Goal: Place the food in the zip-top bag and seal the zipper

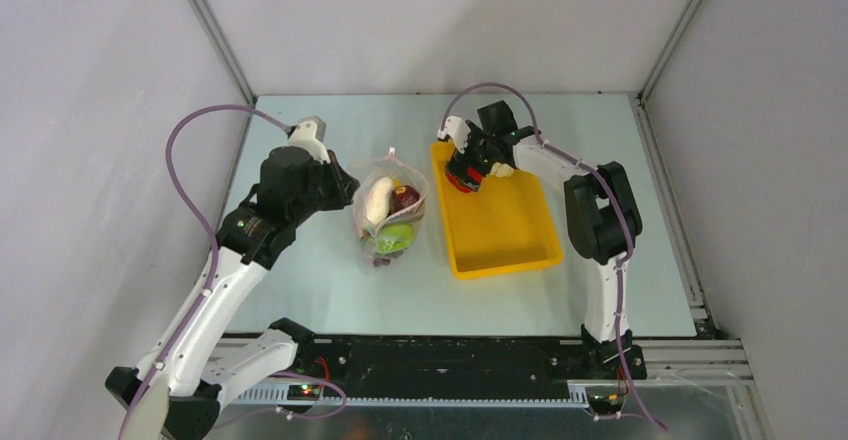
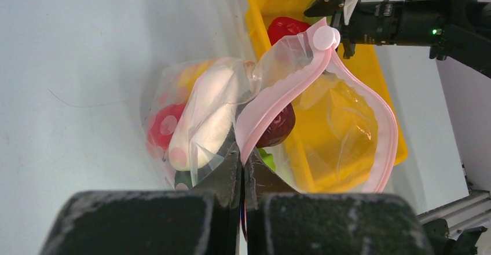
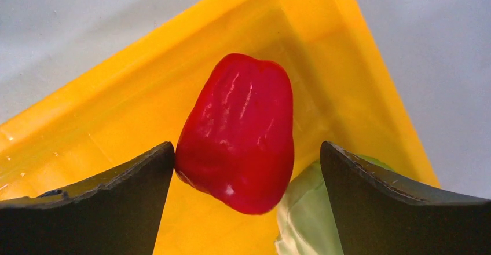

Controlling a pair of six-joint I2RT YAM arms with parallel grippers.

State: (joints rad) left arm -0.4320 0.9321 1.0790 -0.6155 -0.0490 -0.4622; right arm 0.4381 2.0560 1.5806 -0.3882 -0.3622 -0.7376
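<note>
**Q:** How far along is this one? Can't tell if the bagging's done.

**A:** Partway, I'd say. Going left to right: the left gripper [image 2: 243, 171] is clamped fully closed on the mouth edge of the zip-top bag [image 1: 388, 218], right where the pink zipper [image 2: 278, 101] runs, and it's holding that mouth up and wide. The bag sits mid-desk [image 1: 300, 280], just left of the yellow tray [image 1: 505, 235]. Inside I can make out the white radish [image 2: 208, 116], what looks like the red apple [image 2: 279, 128] and a green piece [image 1: 395, 238] — so a good share of the food is already in.

**Q:** And the right side?

**A:** The right gripper [image 3: 246, 156] is down in the tray's far corner with its jaws spread wide, one either side of the red pepper [image 3: 237, 133]. One finger looks to be touching it or just beside it, but it isn't gripping. The pale cabbage [image 3: 304, 217] lies right next to the pepper. So my guess is two pieces left to move — then the zipper, which isn't pressed shut anywhere I can see.
</note>
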